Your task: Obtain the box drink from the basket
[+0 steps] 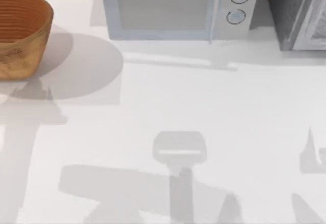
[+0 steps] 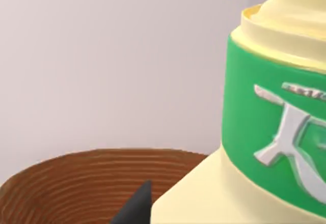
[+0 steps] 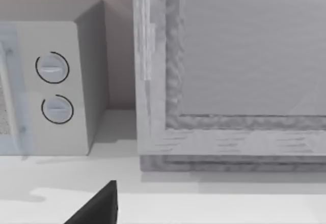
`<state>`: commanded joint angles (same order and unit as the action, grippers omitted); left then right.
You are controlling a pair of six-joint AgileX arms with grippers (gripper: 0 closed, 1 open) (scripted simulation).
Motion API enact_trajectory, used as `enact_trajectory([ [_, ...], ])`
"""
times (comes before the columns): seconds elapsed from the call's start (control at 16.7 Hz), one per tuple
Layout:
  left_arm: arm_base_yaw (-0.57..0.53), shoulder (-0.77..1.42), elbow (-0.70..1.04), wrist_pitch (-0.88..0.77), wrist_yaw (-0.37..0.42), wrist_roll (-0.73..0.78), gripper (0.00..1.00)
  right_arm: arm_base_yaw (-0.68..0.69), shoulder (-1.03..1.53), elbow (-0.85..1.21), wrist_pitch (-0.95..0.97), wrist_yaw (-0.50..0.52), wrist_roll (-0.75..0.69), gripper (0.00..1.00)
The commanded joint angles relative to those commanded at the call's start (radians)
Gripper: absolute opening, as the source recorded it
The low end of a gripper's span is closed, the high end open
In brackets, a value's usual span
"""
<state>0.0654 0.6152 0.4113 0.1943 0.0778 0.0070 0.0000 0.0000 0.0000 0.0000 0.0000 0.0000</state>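
The box drink (image 2: 265, 132) looms close in the left wrist view, pale yellow with a green band carrying a white logo. It sits in my left gripper (image 2: 214, 216), which is shut on it, one dark fingertip (image 2: 136, 206) showing beside its base. Below and behind it lies the orange-brown woven basket (image 2: 76, 183). In the top view the basket (image 1: 20, 35) stands at the far left back of the table, with only its ribbed rings visible inside. A dark part of my right gripper (image 3: 97, 208) hangs over the table in front of the microwave and the cabinet.
A white microwave (image 1: 173, 10) with two round knobs stands at the back centre. At the back right is a grey cabinet (image 1: 300, 15), whose framed front (image 3: 229, 81) faces the right wrist camera. Arm shadows fall across the white tabletop (image 1: 204, 96).
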Motion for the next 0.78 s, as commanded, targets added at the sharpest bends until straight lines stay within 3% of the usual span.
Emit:
enact_trajectory([
  [0.42,-0.055,-0.507,-0.333,-0.158,-0.060,-0.003,0.00,0.000,0.000,0.000,0.000,0.000,0.000,1.00],
  [0.78,-0.065,-0.615,-0.411,-0.194,-0.078,-0.007,0.00,0.000,0.000,0.000,0.000,0.000,0.000,1.00],
])
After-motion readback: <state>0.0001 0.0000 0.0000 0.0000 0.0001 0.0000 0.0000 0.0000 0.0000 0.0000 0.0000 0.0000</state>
